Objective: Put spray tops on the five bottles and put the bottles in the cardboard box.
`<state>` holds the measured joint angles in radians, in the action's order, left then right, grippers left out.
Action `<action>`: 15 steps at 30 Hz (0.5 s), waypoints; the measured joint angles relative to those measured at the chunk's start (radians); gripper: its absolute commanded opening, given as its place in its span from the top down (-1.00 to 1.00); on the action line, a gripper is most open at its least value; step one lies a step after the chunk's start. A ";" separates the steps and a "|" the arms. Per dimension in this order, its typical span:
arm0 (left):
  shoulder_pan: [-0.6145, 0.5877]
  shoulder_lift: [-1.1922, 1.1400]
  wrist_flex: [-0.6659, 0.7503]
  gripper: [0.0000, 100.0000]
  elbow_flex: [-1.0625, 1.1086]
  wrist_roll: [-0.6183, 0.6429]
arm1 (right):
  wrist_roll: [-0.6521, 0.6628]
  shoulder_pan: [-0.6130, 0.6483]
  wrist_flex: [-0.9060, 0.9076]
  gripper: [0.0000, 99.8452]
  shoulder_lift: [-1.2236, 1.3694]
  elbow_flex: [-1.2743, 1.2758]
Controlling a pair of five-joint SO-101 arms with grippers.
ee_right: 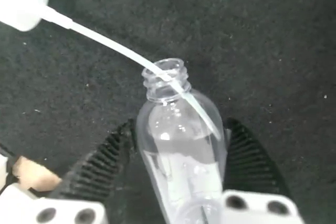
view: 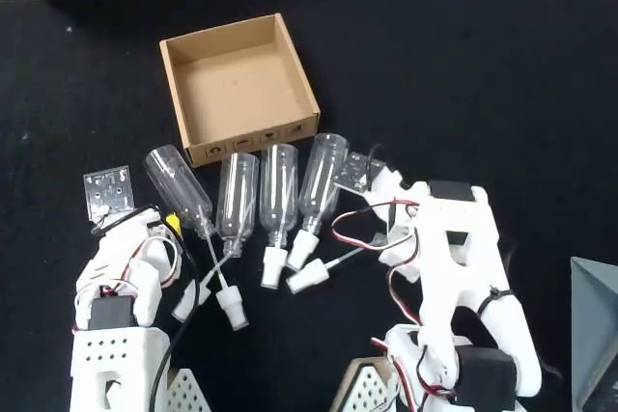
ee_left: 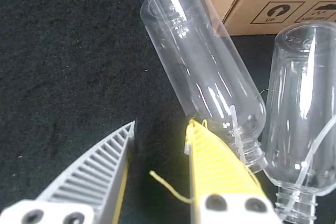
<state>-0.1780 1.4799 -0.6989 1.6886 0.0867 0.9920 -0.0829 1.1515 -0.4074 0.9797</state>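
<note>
The black worktop (view: 483, 74) carries an open brown cardboard box (view: 253, 140) with no bottle in it yet. Just in front of the box's printed wall, on the arms' side, four clear plastic bottles (view: 279, 185) lie in a row, necks pointing away from the box; a fifth lies mostly hidden under the right arm. The right end effector (ee_right: 179, 127) sits off the box's right front corner. It is closing on the fifth bottle (ee_right: 176, 174), two black fingers either side of the body and leaving the threaded neck free. The left end effector (ee_left: 161, 124), off the box's left front corner, is open and holds nothing. Its yellow finger (ee_left: 215, 177) is just beside the shoulder of the row's left end bottle (ee_left: 205, 72). Loose white spray tops (view: 274, 267) lie beyond the necks, farther from the box. One thin dip tube (ee_right: 100, 38) crosses the fifth bottle's mouth and seems to run inside, though it may only lie over it.

The step in hand looks to be capping the fifth bottle. The grip belongs on the body, firm enough to stop rolling without squashing the thin plastic. The open end effector should take the spray top by its head, since the tube will bend. It should then feed the tube fully in, seat the cap square on the threads and turn. The neighbouring bottles lie close and would roll if nudged.
</note>
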 measured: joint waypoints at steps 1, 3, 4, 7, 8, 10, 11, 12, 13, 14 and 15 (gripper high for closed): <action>0.000 0.000 0.000 0.71 0.000 0.000 | -0.002 0.000 0.000 0.70 0.000 0.000; 0.000 0.000 0.000 0.71 0.000 0.000 | -0.029 0.000 0.029 0.70 0.000 0.000; 0.000 0.000 0.000 0.71 0.000 0.000 | -0.041 0.000 0.046 0.70 0.000 0.000; 0.000 0.000 0.000 0.71 0.000 0.000 | -0.069 0.000 0.100 0.70 0.000 0.000; 0.000 0.000 0.000 0.71 0.000 0.000 | -0.074 0.000 0.115 0.70 0.000 0.000; 0.000 0.000 0.000 0.71 0.000 0.000 | -0.077 0.000 0.140 0.70 0.000 0.000; 0.000 0.000 0.000 0.71 0.000 0.000 | -0.077 0.000 0.147 0.70 0.000 0.000; 0.000 0.000 0.000 0.71 0.000 0.000 | -0.077 0.000 0.155 0.70 0.000 0.000; 0.000 0.000 0.000 0.71 0.000 0.000 | -0.077 0.000 0.161 0.70 0.000 0.000; 0.000 0.000 0.000 0.71 0.000 0.000 | -0.077 0.000 0.169 0.70 0.000 0.000; 0.000 0.000 0.000 0.71 0.000 0.000 | -0.077 0.000 0.178 0.70 0.000 0.000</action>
<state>-0.1780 1.4799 -0.6989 1.6886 0.0867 0.9152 -0.0829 1.3295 -0.4074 0.9797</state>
